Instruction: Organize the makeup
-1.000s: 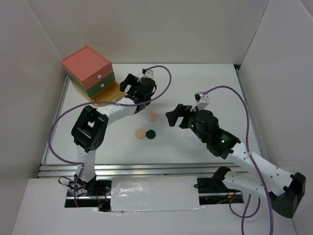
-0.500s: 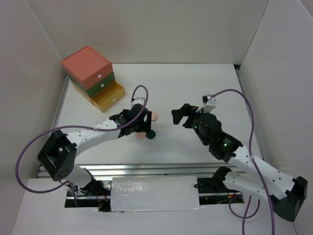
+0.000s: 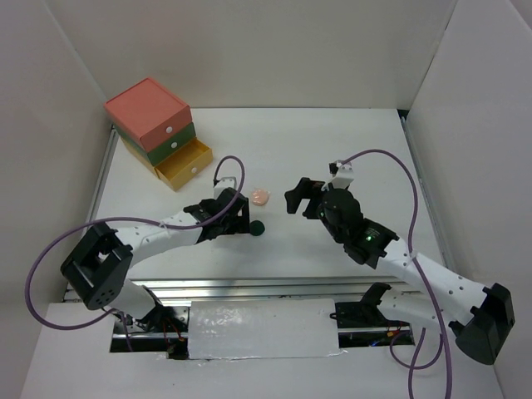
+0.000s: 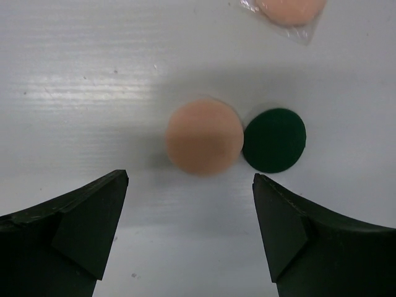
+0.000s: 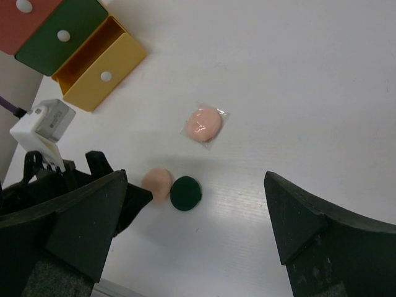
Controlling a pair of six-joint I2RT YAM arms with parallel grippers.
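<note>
Three pieces of the makeup lie mid-table. A peach disc (image 4: 204, 137) touches a dark-green disc (image 4: 274, 140) on its right. A pink disc (image 4: 288, 9) in clear wrap lies further off. My left gripper (image 4: 190, 179) hovers open just short of the peach disc, nothing between its fingers. In the top view it (image 3: 237, 223) covers the peach disc, and the dark-green disc (image 3: 258, 227) and pink disc (image 3: 261, 197) show. My right gripper (image 3: 301, 196) is open and empty, raised to the right of the discs, looking down on them (image 5: 185, 193).
A drawer chest (image 3: 154, 125) with red, green and yellow drawers stands at the back left, its yellow bottom drawer (image 3: 187, 164) pulled out. White walls enclose the table on the left, back and right. The left arm's purple cable (image 3: 229, 170) loops above its wrist.
My left arm has swung from the drawer chest down to the discs at mid-table and now covers the peach one. The right gripper has barely moved.
</note>
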